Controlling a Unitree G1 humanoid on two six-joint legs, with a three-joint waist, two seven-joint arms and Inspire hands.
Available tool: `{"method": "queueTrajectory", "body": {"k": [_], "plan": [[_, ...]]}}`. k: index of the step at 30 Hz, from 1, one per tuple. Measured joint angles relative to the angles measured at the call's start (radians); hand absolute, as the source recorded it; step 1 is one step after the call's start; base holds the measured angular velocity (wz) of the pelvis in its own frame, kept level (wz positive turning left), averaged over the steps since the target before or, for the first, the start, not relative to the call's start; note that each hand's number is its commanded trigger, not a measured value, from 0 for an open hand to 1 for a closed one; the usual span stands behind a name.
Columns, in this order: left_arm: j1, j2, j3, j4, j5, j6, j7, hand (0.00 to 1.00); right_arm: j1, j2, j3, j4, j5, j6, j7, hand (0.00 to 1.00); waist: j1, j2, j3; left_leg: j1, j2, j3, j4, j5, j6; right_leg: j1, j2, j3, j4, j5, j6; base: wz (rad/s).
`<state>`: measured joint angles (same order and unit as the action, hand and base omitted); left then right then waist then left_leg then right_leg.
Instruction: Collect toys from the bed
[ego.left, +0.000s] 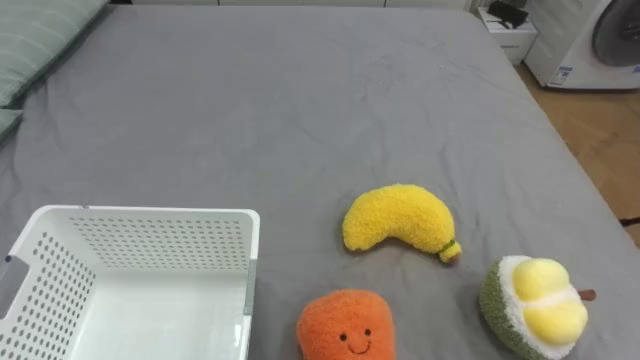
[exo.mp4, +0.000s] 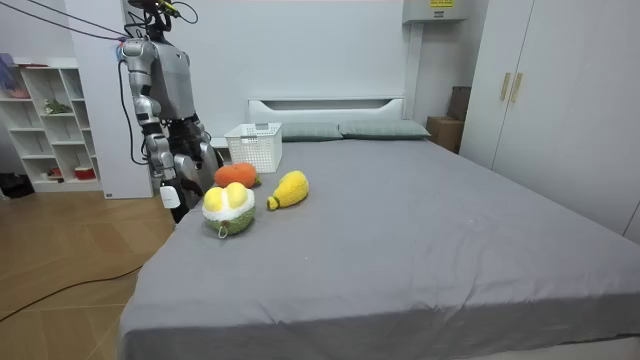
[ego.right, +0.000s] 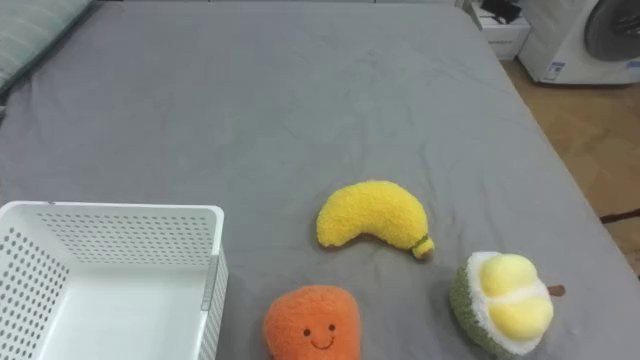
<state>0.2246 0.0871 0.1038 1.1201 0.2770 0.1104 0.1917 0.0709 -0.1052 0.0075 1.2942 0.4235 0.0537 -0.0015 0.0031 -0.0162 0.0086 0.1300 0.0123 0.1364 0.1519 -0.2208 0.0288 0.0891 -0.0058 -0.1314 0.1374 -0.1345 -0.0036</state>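
Three plush toys lie on the grey bed (ego.left: 300, 110) in front of me. A yellow banana (ego.left: 398, 218) is in the middle. An orange toy with a smiling face (ego.left: 345, 325) sits at the near edge. A green and yellow durian (ego.left: 532, 305) lies to the right. A white perforated basket (ego.left: 150, 213) stands empty at my lower left, close beside the orange toy. In the room view I stand at the bedside by the basket (exo.mp4: 255, 146) and the toys, with my right hand (exo.mp4: 168, 195) hanging low beside the mattress.
Striped pillows (ego.left: 40, 40) lie at the far left, at the head of the bed. Past the bed's right edge there is wooden floor (ego.left: 600, 130) and a white washing machine (ego.left: 590, 40). A white shelf unit (exo.mp4: 45, 120) stands behind me.
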Motion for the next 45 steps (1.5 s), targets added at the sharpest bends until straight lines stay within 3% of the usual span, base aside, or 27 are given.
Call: {"method": "queueTrajectory", "body": {"k": [12, 16, 17, 19, 24, 30, 38, 41, 45], "plan": [[0.002, 0.0, 0.0, 0.0, 0.001, 0.002, 0.002, 0.0, 0.0, 0.0, 0.0, 0.001, 0.005, 0.0, 0.002, 0.0, 0.0, 0.003, 0.0003, 0.0, 0.0, 0.001, -0.003, 0.0, 0.0, 0.0, 0.001, 0.003, -0.002, 0.0, 0.0, 0.0], [0.008, 0.0, 0.003, 0.0, 0.002, 0.002, 0.002, 0.0, 0.0, 0.0, -0.001, 0.002, 0.005, 0.0, 0.001, 0.0, 0.0, -0.006, 0.0047, -0.001, 0.0, 0.0, -0.003, 0.0, 0.0, -0.001, 0.001, 0.002, -0.002, 0.0, 0.0, 0.0], [0.009, 0.0, 0.004, 0.0, 0.002, 0.002, 0.002, 0.0, 0.0, 0.0, -0.001, 0.003, 0.005, 0.001, 0.001, 0.0, 0.0, 0.0, 0.001, -0.001, 0.0, 0.0, -0.003, 0.0, 0.0, -0.001, 0.001, 0.002, -0.002, 0.0, 0.0, 0.0], [0.012, 0.0, 0.005, 0.0, 0.002, 0.004, 0.002, 0.0, 0.0, 0.0, -0.001, 0.007, 0.005, 0.001, 0.001, 0.0, 0.0, -0.005, 0.0021, -0.002, 0.0, 0.0, -0.003, 0.0, 0.0, -0.001, 0.001, 0.001, -0.002, 0.0, 0.0, 0.0], [0.015, -0.001, 0.013, -0.001, 0.001, 0.021, 0.002, 0.0, 0.008, 0.0, -0.004, 0.025, 0.033, 0.003, -0.001, 0.0, -0.001, -0.008, -0.0097, -0.002, -0.001, -0.002, -0.002, 0.0, 0.0, 0.001, -0.002, -0.008, -0.002, 0.0, 0.0, 0.02], [0.012, 0.0, 0.066, -0.001, 0.002, 0.032, 0.002, 0.0, 0.031, 0.002, -0.077, 0.033, 0.096, 0.003, -0.004, 0.0, -0.003, -0.011, -0.0107, 0.006, -0.002, -0.002, -0.004, 0.0, 0.0, 0.01, -0.003, -0.009, -0.002, -0.002, 0.002, 0.0], [0.02, 0.013, 0.133, -0.004, 0.0, 0.034, 0.002, 0.0, 0.059, -0.006, -0.23, 0.039, 0.166, 0.014, -0.056, 0.0, -0.062, -0.031, -0.0053, 0.034, -0.003, -0.008, -0.01, 0.0, 0.0, 0.037, -0.004, -0.008, -0.001, -0.007, 0.003, 0.01], [0.023, 0.014, 0.157, -0.005, -0.001, 0.033, 0.003, 0.0, 0.065, -0.01, -0.288, 0.035, 0.205, 0.036, -0.085, 0.0, -0.067, -0.041, -0.0056, 0.038, -0.003, -0.007, -0.015, 0.0, 0.0, 0.037, -0.004, -0.007, 0.001, -0.008, 0.004, 0.0], [0.025, 0.018, 0.159, -0.005, -0.001, 0.033, 0.005, 0.0, 0.062, -0.031, -0.314, 0.019, 0.217, 0.037, -0.115, 0.0, -0.07, -0.043, -0.0058, 0.039, -0.003, -0.002, -0.016, 0.0, 0.001, 0.032, -0.005, -0.007, 0.003, -0.009, 0.005, 0.0]]}}
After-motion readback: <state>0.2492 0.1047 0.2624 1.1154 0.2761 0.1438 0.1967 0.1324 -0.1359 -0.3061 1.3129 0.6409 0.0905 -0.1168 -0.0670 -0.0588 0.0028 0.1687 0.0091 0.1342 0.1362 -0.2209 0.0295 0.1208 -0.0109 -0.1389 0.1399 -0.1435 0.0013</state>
